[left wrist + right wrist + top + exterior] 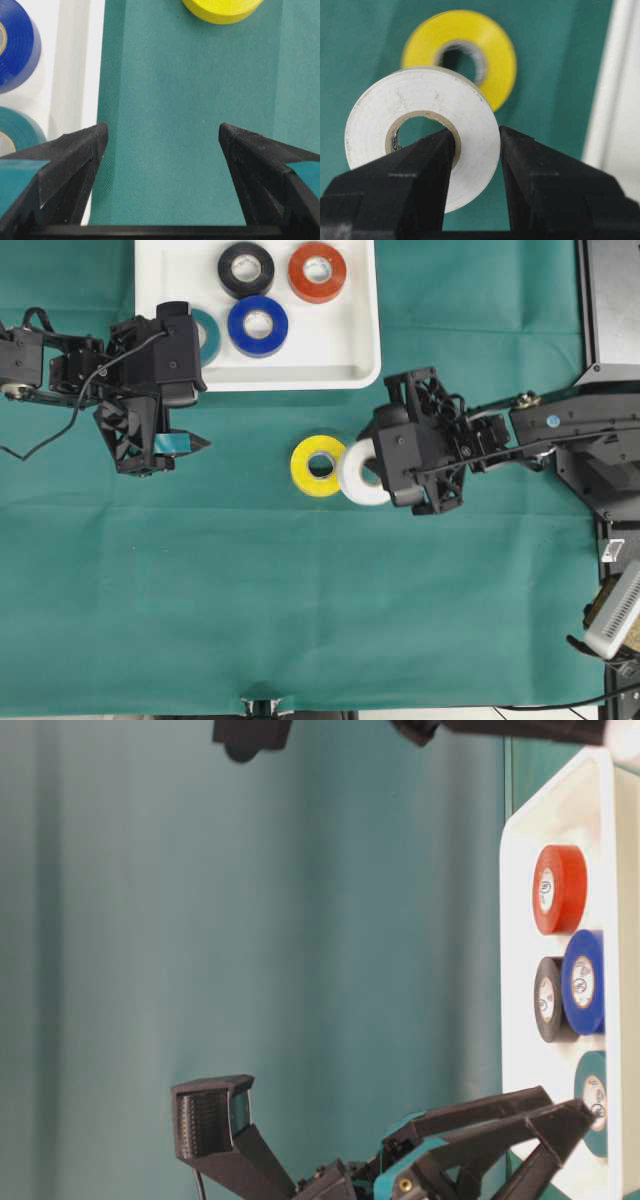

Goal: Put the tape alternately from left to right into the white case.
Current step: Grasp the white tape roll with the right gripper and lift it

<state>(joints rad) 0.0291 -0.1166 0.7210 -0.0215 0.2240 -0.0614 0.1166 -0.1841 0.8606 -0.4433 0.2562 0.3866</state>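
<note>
Right now your right gripper [476,150] reaches in from the right, its fingers [420,170] clamped on the white roll's [358,472] wall, one inside the core. That roll overlaps the yellow roll [318,466] lying flat on the green tabletop [300,610]. Your left gripper [162,137] hovers beside the white case [350,350], fingers spread wide on nothing. Black [246,269], red-orange [317,272], blue [257,325] and teal [208,335] rolls lie in the case.

Open green counter [300,620] lies in front; the yellow roll [318,466] sits between the left claw [185,443] and right claw [372,475].
</note>
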